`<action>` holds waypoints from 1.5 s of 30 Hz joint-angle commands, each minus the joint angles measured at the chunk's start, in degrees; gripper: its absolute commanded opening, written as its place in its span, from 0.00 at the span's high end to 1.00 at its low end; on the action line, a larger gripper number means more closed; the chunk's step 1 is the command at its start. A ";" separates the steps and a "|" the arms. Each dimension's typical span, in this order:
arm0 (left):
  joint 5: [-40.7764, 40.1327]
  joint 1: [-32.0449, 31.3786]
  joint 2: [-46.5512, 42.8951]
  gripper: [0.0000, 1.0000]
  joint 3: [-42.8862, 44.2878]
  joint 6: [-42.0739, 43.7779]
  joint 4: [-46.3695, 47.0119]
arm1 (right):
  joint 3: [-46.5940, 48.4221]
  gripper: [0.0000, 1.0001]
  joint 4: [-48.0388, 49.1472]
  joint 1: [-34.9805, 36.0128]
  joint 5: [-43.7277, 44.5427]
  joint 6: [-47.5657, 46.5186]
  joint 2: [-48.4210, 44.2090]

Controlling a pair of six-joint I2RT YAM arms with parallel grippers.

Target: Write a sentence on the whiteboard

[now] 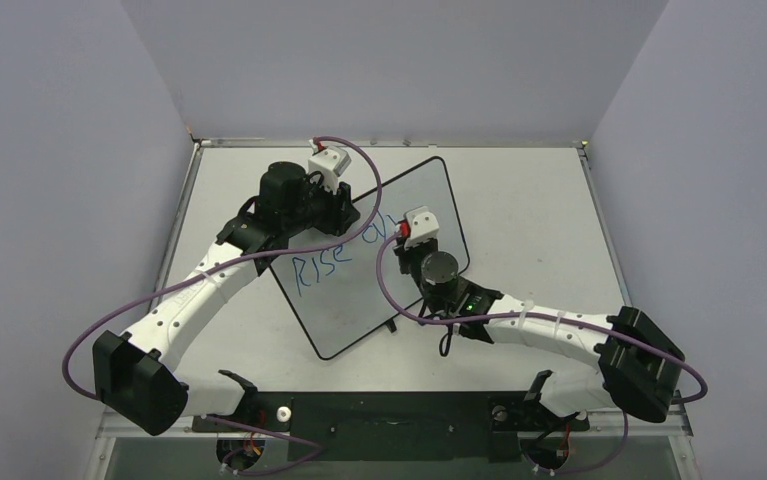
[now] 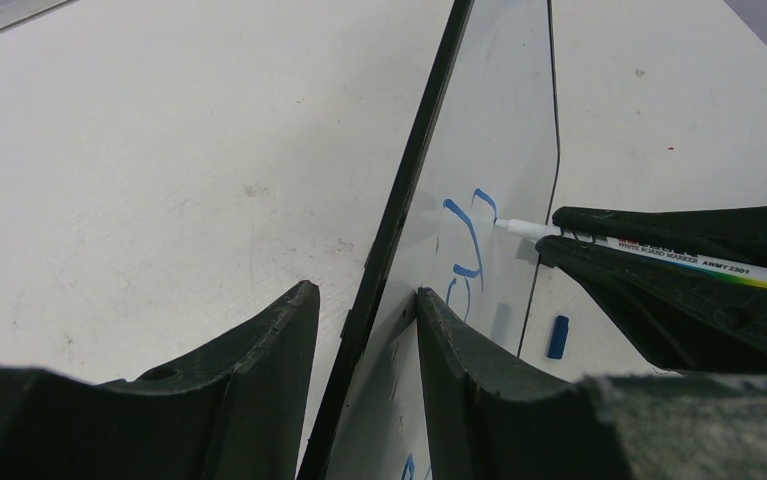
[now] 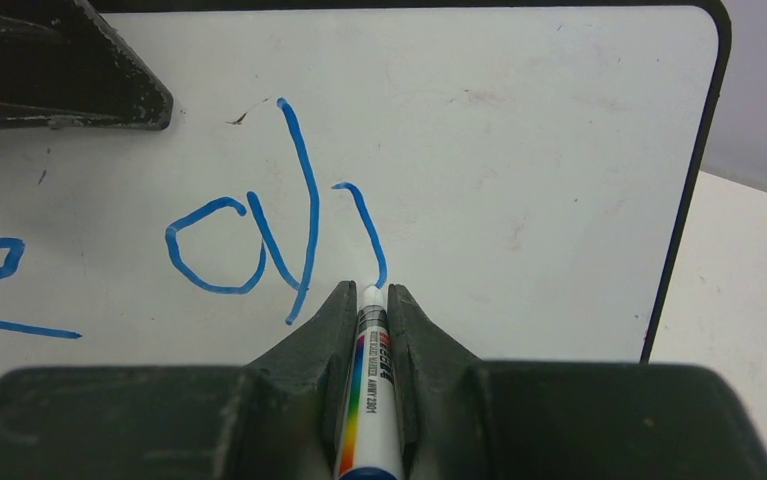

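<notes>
— Steadying that glossy white, black-framed whiteboard (image 1: 359,310) looks easy?
— Probably light, stiff and slippery. The left fingers (image 2: 249,380), half-spread, pinch its framed edge. The right fingers (image 3: 304,350) clamp a white marker (image 3: 369,400), tip touching blue lettering (image 3: 313,215) just ahead. A small blue cap (image 2: 557,337) lies beyond on the tabletop (image 2: 159,150).

Smooth, glossy white whiteboard (image 3: 519,150), faintly smudged and thinly black-edged, fills the space ahead of the right fingers (image 3: 311,335). These are matt black plastic, grainy and scuffed, and the left fingers (image 2: 259,370) look alike. Between the right fingers sits a white plastic marker (image 3: 369,400) with a shiny rainbow-printed barrel. The blue ink lettering (image 3: 299,200) lies flat. The counter (image 2: 159,150) is matt off-white, lightly stained.
</notes>
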 commanded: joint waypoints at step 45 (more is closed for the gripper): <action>0.97 -0.23 -3.26 1.00 1.18 0.77 5.85 | 1.77 1.00 3.32 -1.88 -1.25 -0.58 -5.14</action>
